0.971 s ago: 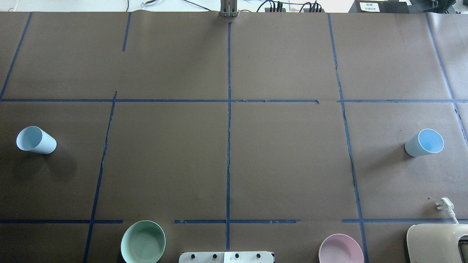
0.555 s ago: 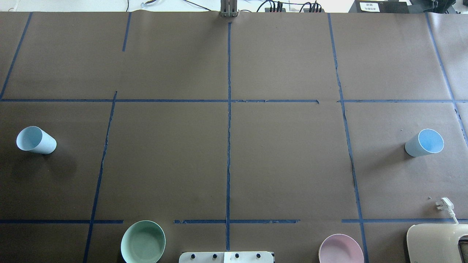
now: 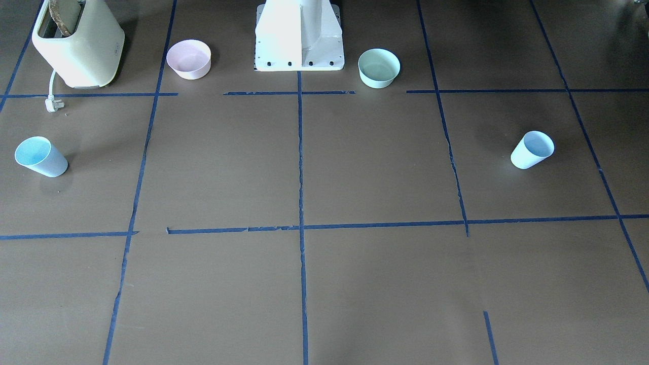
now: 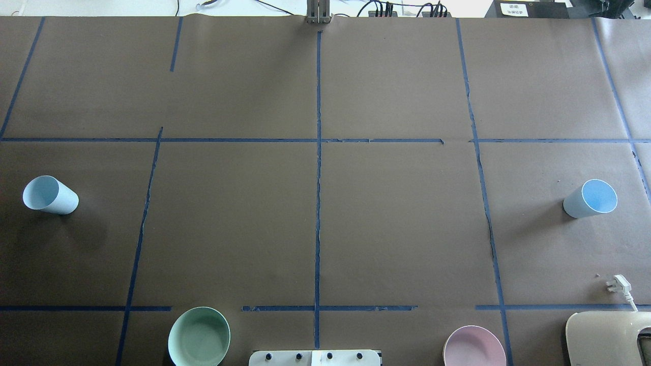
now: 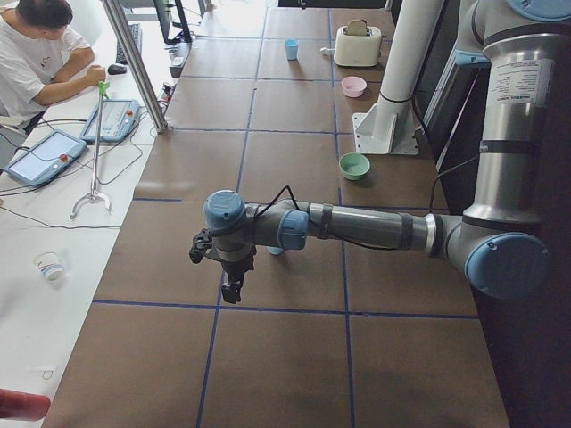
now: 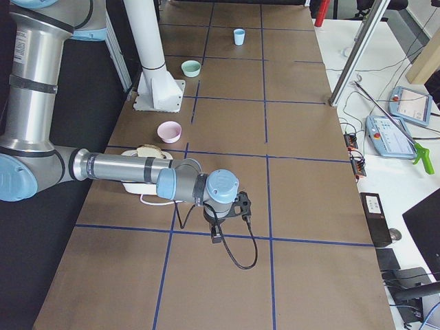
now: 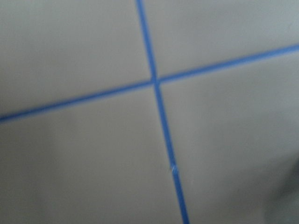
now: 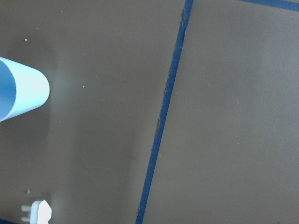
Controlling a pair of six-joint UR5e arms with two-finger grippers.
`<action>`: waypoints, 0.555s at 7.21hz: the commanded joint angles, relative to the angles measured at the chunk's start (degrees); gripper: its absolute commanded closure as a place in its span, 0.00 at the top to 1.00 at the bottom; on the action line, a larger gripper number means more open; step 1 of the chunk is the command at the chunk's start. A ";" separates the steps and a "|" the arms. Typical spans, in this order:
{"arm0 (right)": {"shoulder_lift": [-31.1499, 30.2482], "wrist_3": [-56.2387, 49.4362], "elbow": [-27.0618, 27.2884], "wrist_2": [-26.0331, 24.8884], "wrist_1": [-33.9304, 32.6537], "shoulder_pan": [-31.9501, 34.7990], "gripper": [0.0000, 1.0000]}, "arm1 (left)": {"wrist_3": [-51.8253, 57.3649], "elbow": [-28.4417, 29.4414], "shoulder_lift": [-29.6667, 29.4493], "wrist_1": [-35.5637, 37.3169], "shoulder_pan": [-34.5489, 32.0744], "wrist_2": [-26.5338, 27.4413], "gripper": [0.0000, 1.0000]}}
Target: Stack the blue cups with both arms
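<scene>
We find the left cup point(image 4: 51, 195) and right cup point(image 4: 590, 198) at opposite tabletop point(image 4: 396, 229) edges; left bowl point(image 4: 199, 336) and right bowl point(image 4: 474, 346) flank the pedestal point(image 4: 314, 357).

No change detectable between earlier overhead pictures and now. Left blue cup point(image 4: 50, 195), right blue cup point(image 4: 590, 199): no shift, no change of tilt. Left arm point(image 5: 366, 229) and right arm point(image 6: 117, 167) out of overhead view both then and now, seen only from table ends now, but left gripper has moved a little sideways since then, right gripper has not.
</scene>
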 commanded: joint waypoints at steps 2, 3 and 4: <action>0.06 0.00 -0.16 0.00 0.00 0.00 1.00 | -5.52 -0.69 2.79 -12.54 5.95 -3.03 1.00; 0.06 0.00 -0.16 0.26 0.00 0.00 1.00 | -16.63 -0.61 3.52 -19.49 10.00 -2.86 1.00; 0.06 0.00 -0.16 0.52 0.00 0.00 1.00 | -26.40 -0.61 7.35 -27.74 14.39 -2.34 1.00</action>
